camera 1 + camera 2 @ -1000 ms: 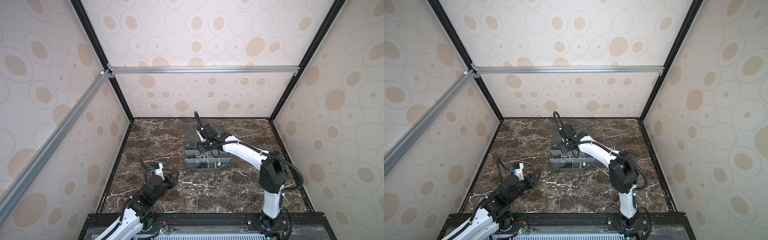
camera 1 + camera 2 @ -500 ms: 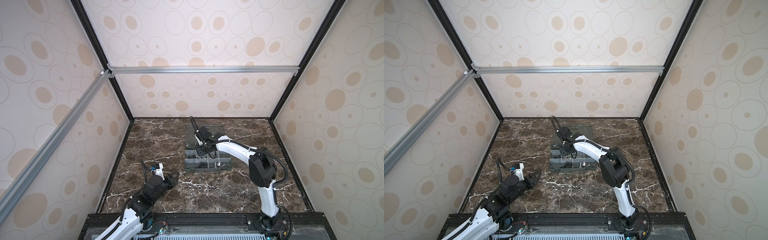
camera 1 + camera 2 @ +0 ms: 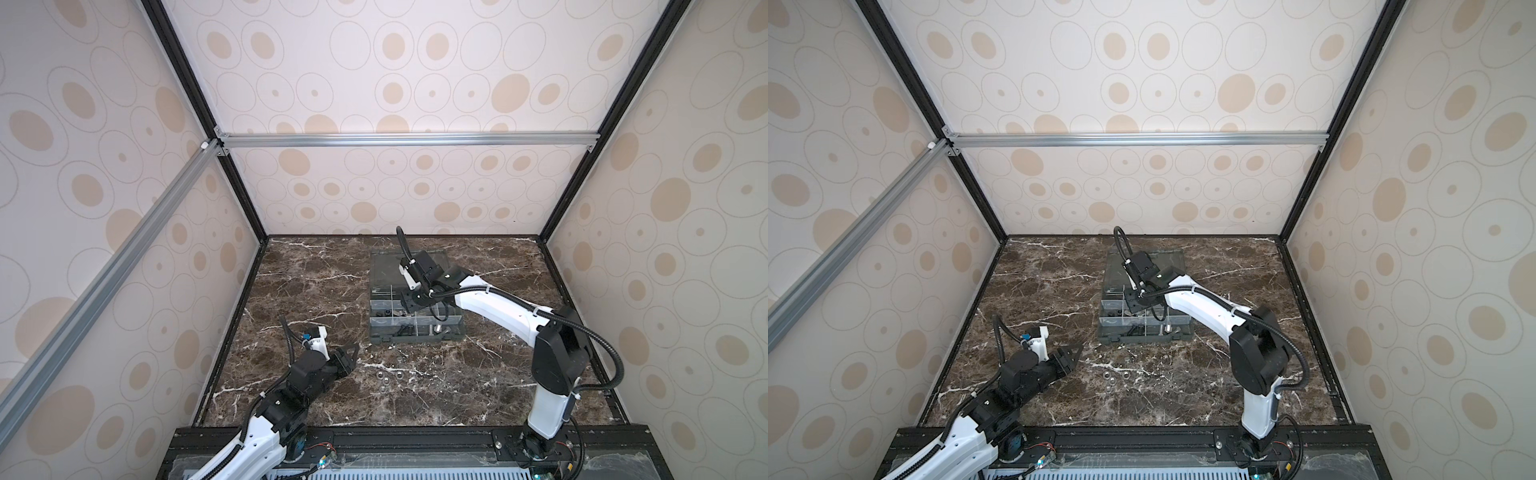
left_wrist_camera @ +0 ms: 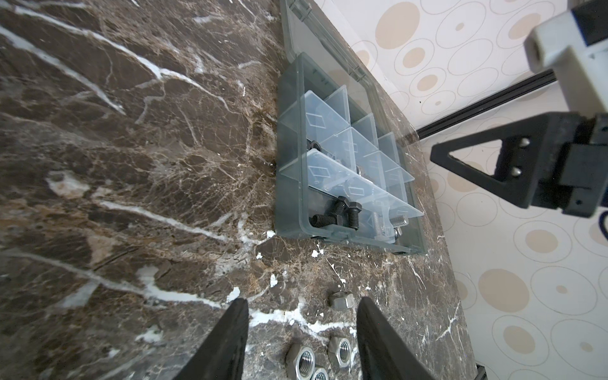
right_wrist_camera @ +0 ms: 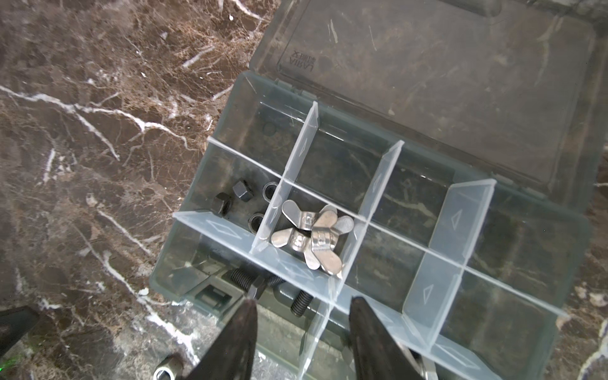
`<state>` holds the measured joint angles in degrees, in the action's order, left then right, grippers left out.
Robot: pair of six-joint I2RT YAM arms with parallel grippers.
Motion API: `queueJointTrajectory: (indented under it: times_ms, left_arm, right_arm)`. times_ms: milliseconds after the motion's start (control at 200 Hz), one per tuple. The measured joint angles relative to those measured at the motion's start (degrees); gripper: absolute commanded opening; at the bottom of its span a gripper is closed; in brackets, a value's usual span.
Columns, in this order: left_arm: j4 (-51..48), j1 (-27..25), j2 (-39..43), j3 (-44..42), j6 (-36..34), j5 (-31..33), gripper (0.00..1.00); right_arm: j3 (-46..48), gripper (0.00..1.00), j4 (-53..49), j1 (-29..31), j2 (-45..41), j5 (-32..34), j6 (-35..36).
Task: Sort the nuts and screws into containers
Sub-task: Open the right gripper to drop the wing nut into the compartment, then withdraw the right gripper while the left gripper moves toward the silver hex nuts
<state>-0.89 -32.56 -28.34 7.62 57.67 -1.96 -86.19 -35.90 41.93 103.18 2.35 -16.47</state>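
While the right tool (image 5: 302, 299) is hanging parted and empty over the organizer box (image 3: 415, 338), its elbow (image 3: 559, 357) swung outward since earlier, the left tool (image 4: 303, 298) is staying released above hex nuts (image 4: 304, 357) on the counter (image 4: 131, 164); only the right wrist view is showing wing nuts (image 5: 309, 230) in a middle compartment (image 5: 312, 197).

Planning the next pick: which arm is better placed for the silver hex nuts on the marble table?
Left: left gripper is open near the silver hex nuts; right gripper is over the grey plastic box.
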Motion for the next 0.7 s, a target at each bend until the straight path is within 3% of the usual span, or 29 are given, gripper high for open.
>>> queueJointTrajectory:
  times_ms: [700]
  left_arm:
    - [1.7,0.0,-4.9,0.0,0.0,-1.4,0.51]
  right_arm:
    - [26.5,0.51,4.4,0.0,-17.6,-0.7,-5.0]
